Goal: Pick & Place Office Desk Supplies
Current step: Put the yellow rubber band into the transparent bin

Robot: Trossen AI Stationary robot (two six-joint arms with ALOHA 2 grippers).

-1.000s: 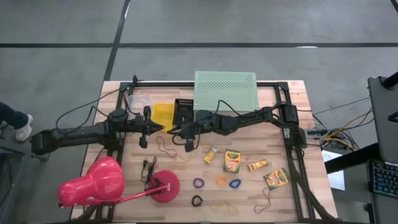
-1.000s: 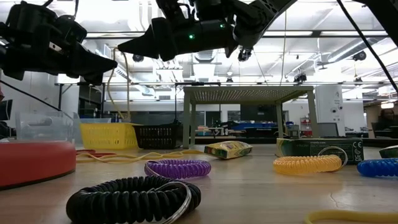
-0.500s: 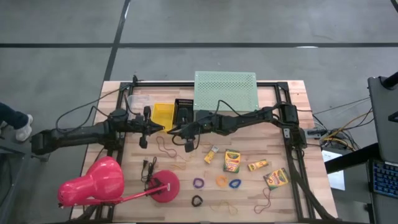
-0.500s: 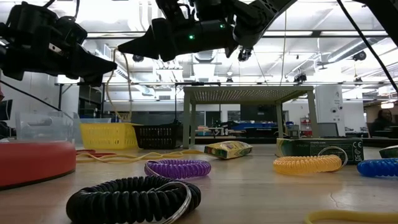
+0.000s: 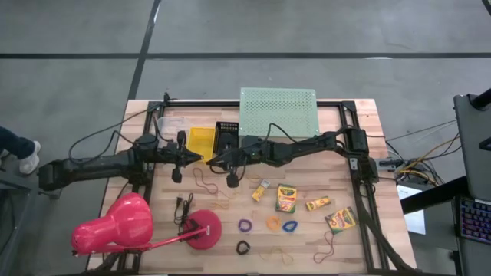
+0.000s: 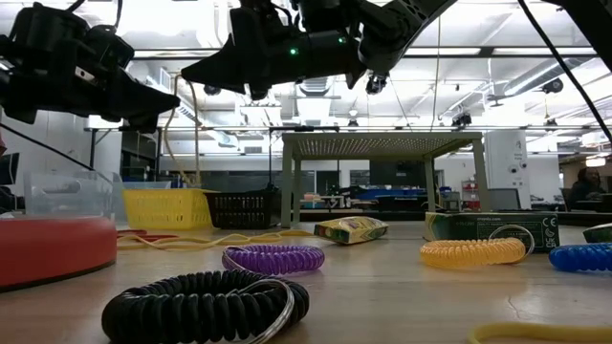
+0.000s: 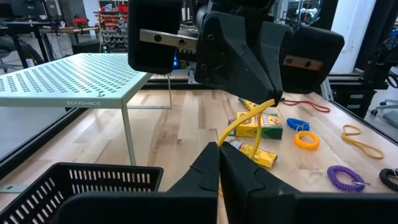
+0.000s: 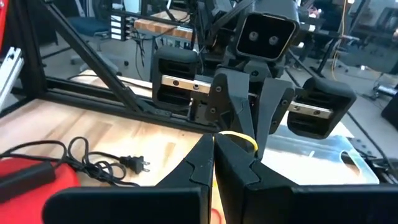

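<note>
My left gripper [image 5: 202,159] and my right gripper [image 5: 212,162] meet tip to tip in the air in front of the yellow basket [image 5: 202,141] and the black basket [image 5: 225,137]. Both are shut on one thin yellow rubber band [image 7: 246,121]. Crayon boxes [image 5: 286,198] [image 5: 319,203] [image 5: 341,219] [image 5: 261,188] lie flat on the table's right half. Purple [image 5: 245,226], orange [image 5: 272,223], blue [image 5: 290,226] and black [image 5: 243,247] ring loops lie toward the near edge. More rubber bands [image 5: 203,182] [image 5: 276,254] lie loose on the wood. My left gripper pinches one end of the yellow rubber band [image 7: 224,138] between its two fingertips, coming level from the table's left. The band is lifted clear of the table. My right gripper pinches the band's other end [image 7: 272,103] between its fingertips, level from the table's right, and a slack loop [image 7: 249,148] sags between the two holds.
The mint-green perforated shelf [image 5: 278,111] stands at the far edge. The pink desk lamp [image 5: 115,226] lies at the near left, with its round base [image 5: 204,228] and black plug cord [image 5: 184,207]. A clear container [image 5: 173,124] sits left of the yellow basket. A black frame [image 5: 360,199] runs along the table's sides.
My right gripper has turned slightly about its wrist while staying in place. Both grippers remain shut on the band, and nothing on the table has moved.
</note>
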